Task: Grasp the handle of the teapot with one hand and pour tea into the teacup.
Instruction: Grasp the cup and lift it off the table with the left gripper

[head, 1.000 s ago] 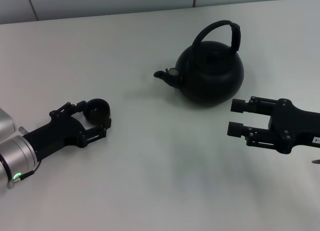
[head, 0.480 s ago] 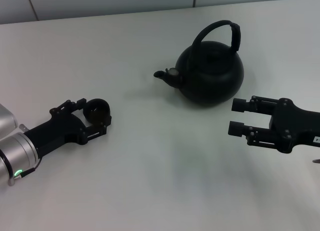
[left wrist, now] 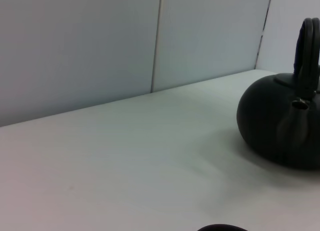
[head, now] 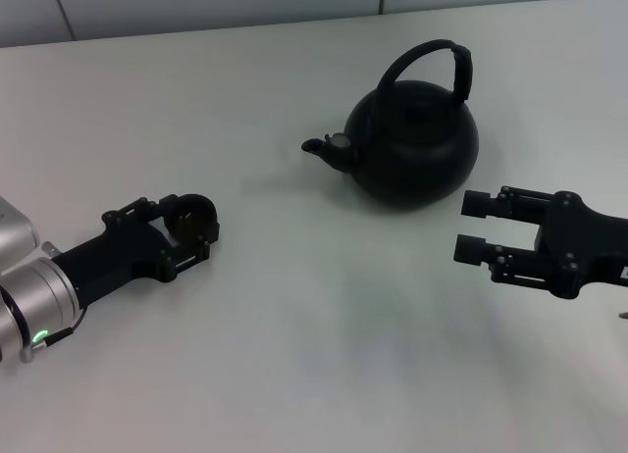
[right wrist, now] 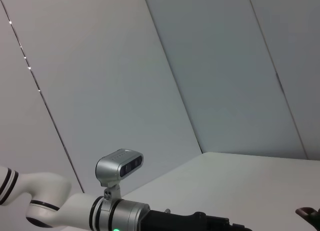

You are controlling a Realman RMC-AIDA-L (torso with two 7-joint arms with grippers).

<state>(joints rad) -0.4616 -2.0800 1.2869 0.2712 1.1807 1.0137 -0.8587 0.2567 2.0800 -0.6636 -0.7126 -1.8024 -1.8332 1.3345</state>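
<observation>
Head view shows a pale table (head: 294, 355) with the teapot (head: 412, 149) in the upper right of centre, resting on its base, its short spout (head: 319, 148) pointing toward the left of the frame. The handle (head: 432, 66) arches upright over the small lid, with its thicker ribbed section on the right-hand side of the hoop. Nothing touches the handle.

The teacup (head: 191, 216) sits at the left of the frame, well apart from the teapot and lower in the picture. The left gripper (head: 184, 232) reaches in from the lower left corner, and its fingers (head: 191, 249) lie on either side of the cup, close against its wall (whether they actually press on it cannot be told from this angle). The cup's inside looks dark; no liquid can be made out.

The right gripper (head: 475, 226) is at the right edge of the frame, just below and to the right of the teapot's body, near it but not touching. Its two fingers (head: 483, 204) point left, spread wide apart, with only bare table between them.

Left wrist view has the teapot (left wrist: 282, 126) at the right edge, spout facing the camera, the handle (left wrist: 307, 48) rising above it, and a sliver of the teacup's rim (left wrist: 222, 228) at the bottom edge.

Right wrist view shows mostly grey wall panels (right wrist: 200, 66), with the left arm (right wrist: 100, 208) along the lower left of the frame.
</observation>
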